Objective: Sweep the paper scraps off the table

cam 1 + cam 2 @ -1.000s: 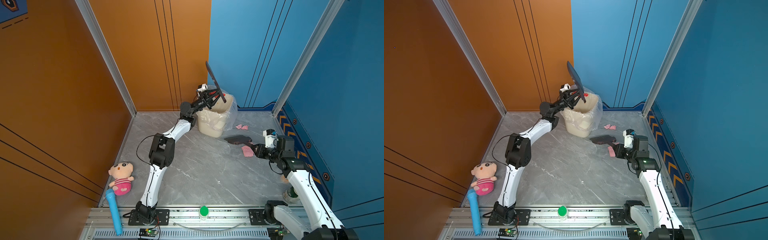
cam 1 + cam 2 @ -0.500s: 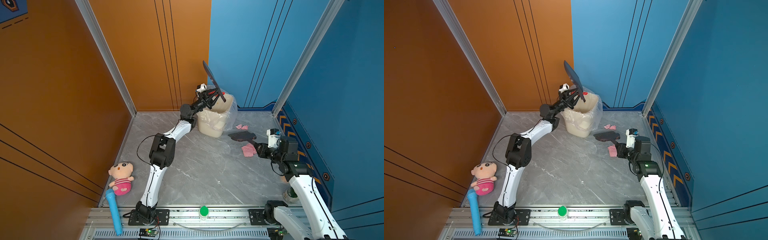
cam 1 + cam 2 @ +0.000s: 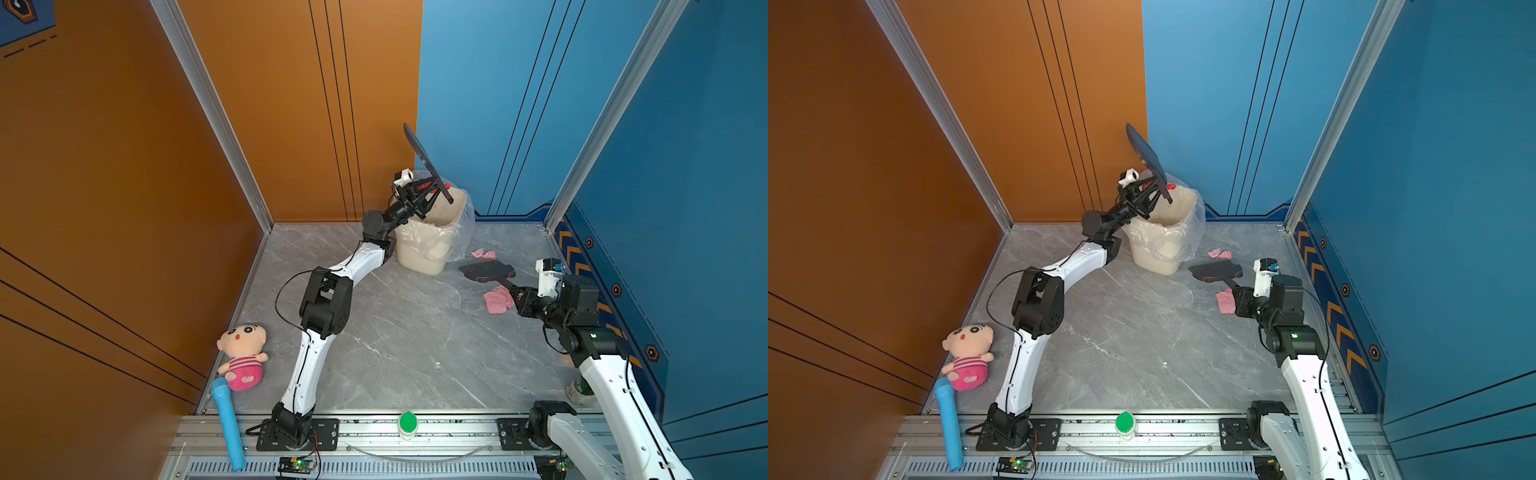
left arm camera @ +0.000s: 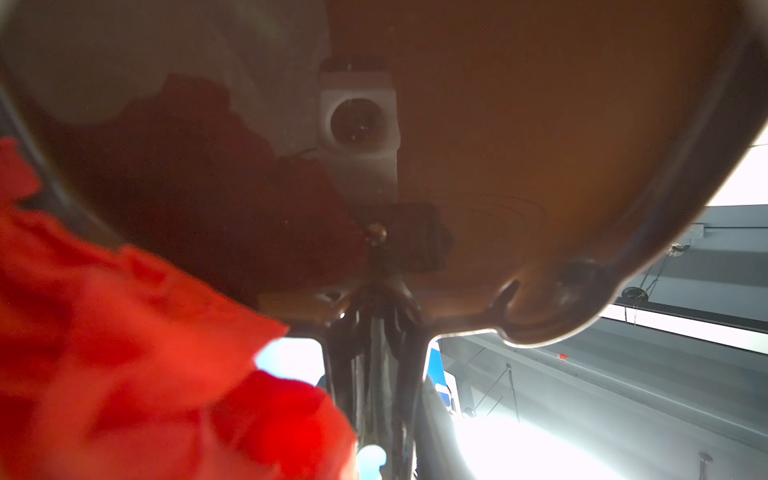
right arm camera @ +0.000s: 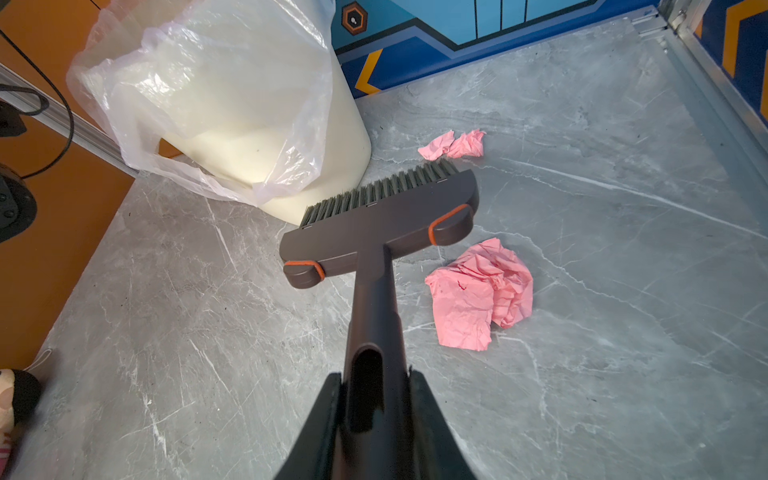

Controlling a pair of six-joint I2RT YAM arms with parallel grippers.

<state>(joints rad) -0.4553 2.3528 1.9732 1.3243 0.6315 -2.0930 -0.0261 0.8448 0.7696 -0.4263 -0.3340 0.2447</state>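
Spillage is the main risk: the left gripper [image 3: 424, 192] is clamped on the handle of the dustpan [image 3: 420, 154], tipped steeply above the bin [image 3: 432, 232], and a red scrap [image 4: 124, 340] sits by the pan's handle end. If the pan is not fully over the bin's mouth, that scrap may drop outside it, onto the table [image 3: 395, 332].

The right gripper [image 5: 374, 409] is closed on the brush [image 5: 380, 224] handle. The brush head hovers or rests just beside the bin. A big pink scrap [image 5: 482, 293] lies near the bin, beside the brush handle; two small pink scraps [image 5: 453, 144] lie beside the bin, beyond the bristles. A pull from here could, I judge, miss the big scrap, or the head could snag the bin's loose plastic liner [image 5: 199, 95] and tip the bin.

The left wrist view is mostly blurred glare and reflection. The bin's inside is hidden, and whether the bristles touch the table is unclear.
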